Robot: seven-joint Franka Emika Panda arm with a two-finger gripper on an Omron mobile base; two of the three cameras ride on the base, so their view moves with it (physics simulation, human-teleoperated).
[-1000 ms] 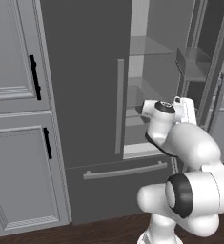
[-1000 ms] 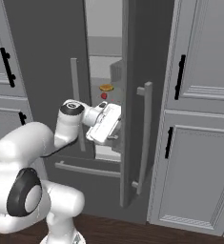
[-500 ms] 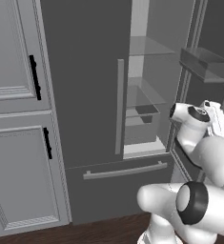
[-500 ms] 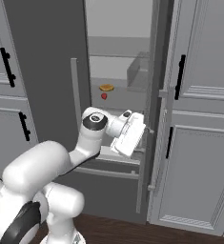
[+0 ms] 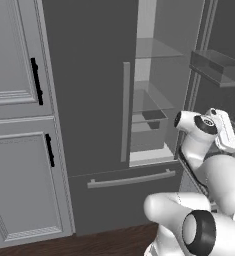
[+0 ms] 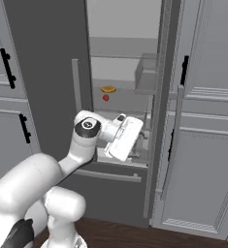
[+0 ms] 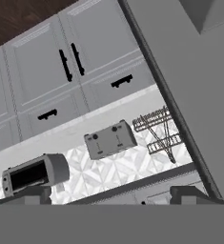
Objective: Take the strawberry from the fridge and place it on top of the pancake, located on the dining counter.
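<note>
The dark grey fridge [image 5: 89, 90] [image 6: 42, 72] has its left door closed and its right door [image 6: 160, 121] swung wide open. On a pale shelf inside lies the tiny red strawberry [image 6: 105, 98]. My gripper [image 6: 119, 151] [image 5: 229, 145] hangs in front of the open compartment, below and to the right of the berry and well apart from it. In the hand view the gripper [image 7: 111, 195] is open, its dark fingertips [image 7: 33, 193] far apart with nothing between them. The pancake and the dining counter are out of view.
A flat orange-tan round food [image 6: 108, 89] lies just behind the strawberry. The open door's edge [image 7: 194, 71] is close beside the hand. Grey panelled cabinets [image 5: 14, 150] [image 6: 207, 145] flank the fridge. The hand view catches a worktop with a toaster [image 7: 109, 139] and a dish rack [image 7: 161, 131].
The right fridge door has swung further open. The arm has swept right with it, and the jaws have spread to fully open.
</note>
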